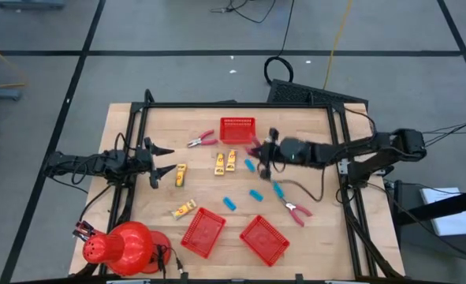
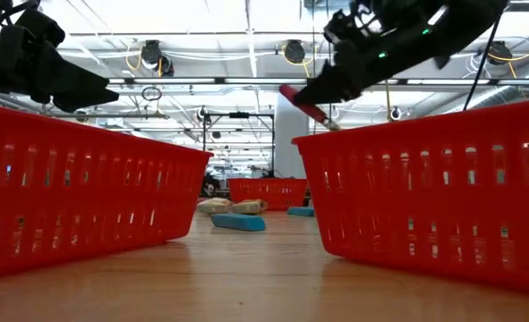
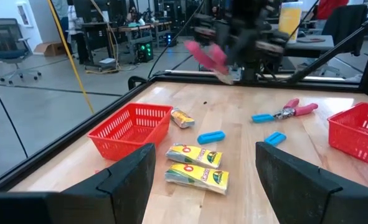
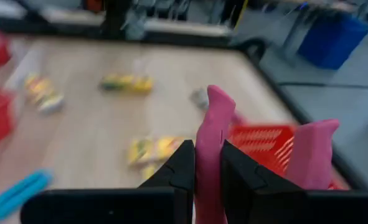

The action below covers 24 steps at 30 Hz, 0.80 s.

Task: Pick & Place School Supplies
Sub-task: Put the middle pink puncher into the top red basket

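My right gripper [image 1: 260,150] hangs above the table's middle, just near of the far red basket [image 1: 236,130], shut on a pink-handled scissor-like tool [image 3: 205,55]. My left gripper [image 1: 162,162] waits open over the left side, touching nothing. On the wood lie yellow crayon boxes [image 1: 218,162] [image 1: 180,175] [image 1: 184,209], several light-blue blocks [image 1: 256,194] [image 1: 229,203], and two more pink-handled tools [image 1: 203,140] [image 1: 297,211]. The left wrist view shows two yellow boxes [image 3: 195,165] just beyond my open fingers. My right gripper [image 4: 207,158] pinches one pink handle [image 4: 212,118] of the tool between its two fingers; the other handle [image 4: 311,155] stands free beside them. The fingers come from the table's right, slanting slightly down. The tool is lifted clear, its handle [image 2: 302,103] sticking out past the fingertips.
Two red mesh baskets [image 1: 203,231] [image 1: 262,239] sit near the table's near edge, and fill the low view as red walls [image 2: 76,188] [image 2: 443,192]. A big red dome [image 1: 126,246] stands at the near left corner. A black frame [image 1: 233,105] rims the table.
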Each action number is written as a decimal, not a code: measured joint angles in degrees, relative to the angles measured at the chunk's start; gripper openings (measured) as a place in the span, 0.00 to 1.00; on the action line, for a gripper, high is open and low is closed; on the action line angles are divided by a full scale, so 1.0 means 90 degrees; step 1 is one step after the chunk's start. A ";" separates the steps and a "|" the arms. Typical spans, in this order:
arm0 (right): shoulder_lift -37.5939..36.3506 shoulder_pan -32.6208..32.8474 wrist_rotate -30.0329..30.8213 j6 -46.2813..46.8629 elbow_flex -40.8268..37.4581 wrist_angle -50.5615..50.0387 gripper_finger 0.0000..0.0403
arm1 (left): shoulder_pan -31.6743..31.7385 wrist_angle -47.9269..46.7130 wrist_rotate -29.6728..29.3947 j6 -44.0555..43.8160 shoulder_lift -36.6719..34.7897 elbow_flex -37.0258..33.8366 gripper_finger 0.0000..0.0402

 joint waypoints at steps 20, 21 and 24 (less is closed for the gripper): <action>0.3044 -0.1595 -0.1709 -0.0710 0.2798 -0.0637 0.09 | 0.0000 -0.0005 -0.0005 0.0025 0.0000 0.0000 0.68; 0.3091 -0.1616 -0.1640 -0.0730 0.2885 -0.0755 0.09 | 0.0000 -0.0010 -0.0007 0.0015 -0.0001 0.0000 0.68; 0.3101 -0.1708 -0.1419 -0.0758 0.2999 -0.1104 0.09 | 0.0000 -0.0053 -0.0005 0.0005 0.0000 -0.0002 0.68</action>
